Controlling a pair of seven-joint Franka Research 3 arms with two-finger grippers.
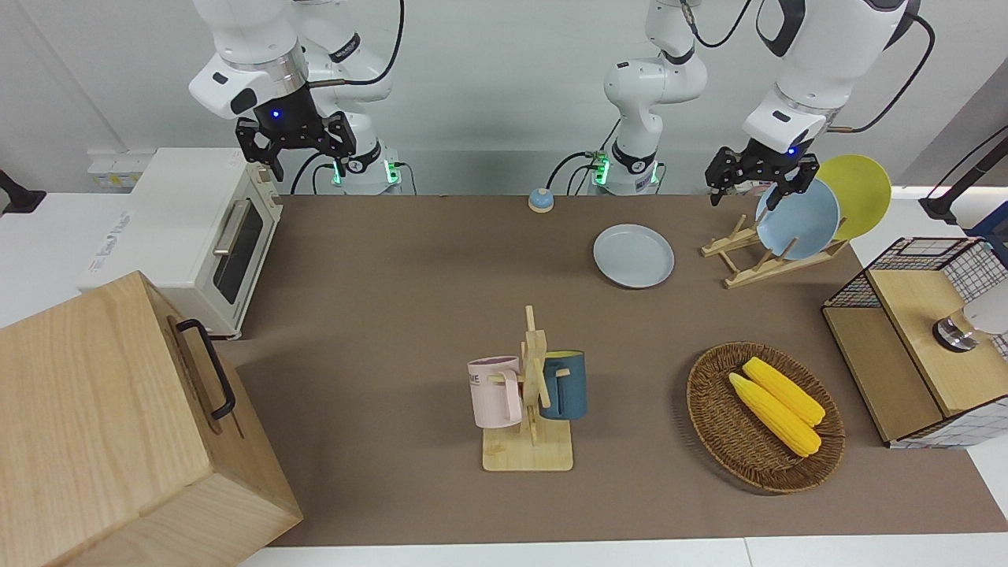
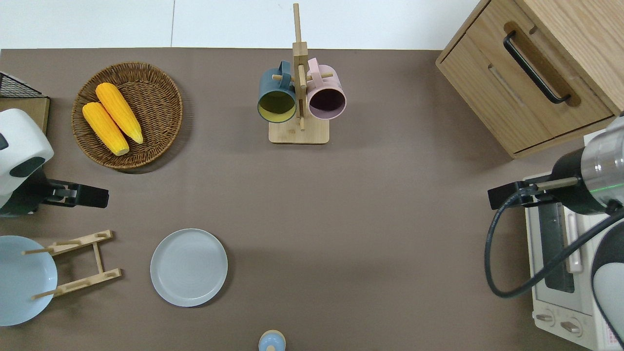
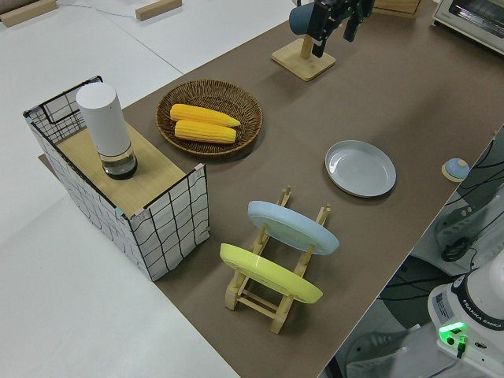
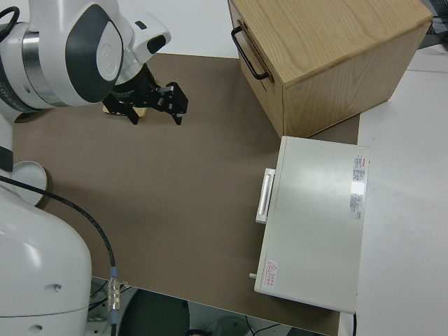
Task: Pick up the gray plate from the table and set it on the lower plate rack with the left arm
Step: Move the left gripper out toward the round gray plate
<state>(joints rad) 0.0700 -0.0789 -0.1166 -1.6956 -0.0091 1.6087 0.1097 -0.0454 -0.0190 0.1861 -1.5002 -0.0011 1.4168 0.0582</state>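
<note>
Lying flat beside the spread, empty left pincer (image 1: 757, 183), the gray plate (image 1: 634, 256) looked stiff, slick, best pinched at its rim.

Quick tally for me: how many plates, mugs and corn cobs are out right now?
Plates: 3, the gray plate, the light-blue plate, the yellow plate
Mugs: 2, the pink mug, the dark blue mug
Corn cobs: 2
Total: 7

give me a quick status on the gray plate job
Left hand open, empty, above the rack. Gray plate flat on the table, untouched. Right arm parked.
</note>
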